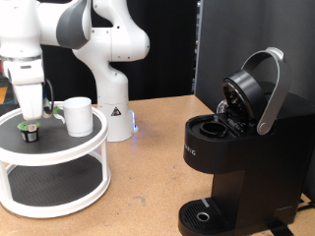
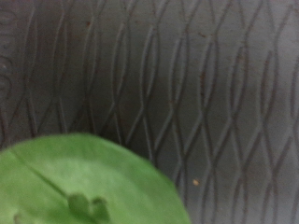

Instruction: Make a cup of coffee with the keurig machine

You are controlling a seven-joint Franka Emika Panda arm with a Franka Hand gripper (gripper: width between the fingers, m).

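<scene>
The keurig machine (image 1: 241,147) stands on the table (image 1: 148,167) at the exterior view's right, its hinged lid raised and the pod chamber open and apparently empty. It looks heavy and rigid, not something to lift; only the lid would need handling, by its silver-grey handle.

On the exterior view's left sits a white two-tier round stand (image 1: 54,162) with a dark ribbed mat on its upper shelf. The cup (image 1: 78,115) stands upright on that shelf, well apart from the machine. It looks light, stiff and smooth-walled, so it is likely slippery; the rim or the side wall seems the surest place to take it.

The gripper (image 1: 31,120) hangs over the same shelf, just beside the cup, right above a small dark pod with a green top (image 1: 31,134). The wrist view shows the green top (image 2: 79,182) close up against the ribbed mat. The pod looks very light with a thin foil top, best pinched by its sides. I cannot tell whether the jaws are spread or closed.
</scene>
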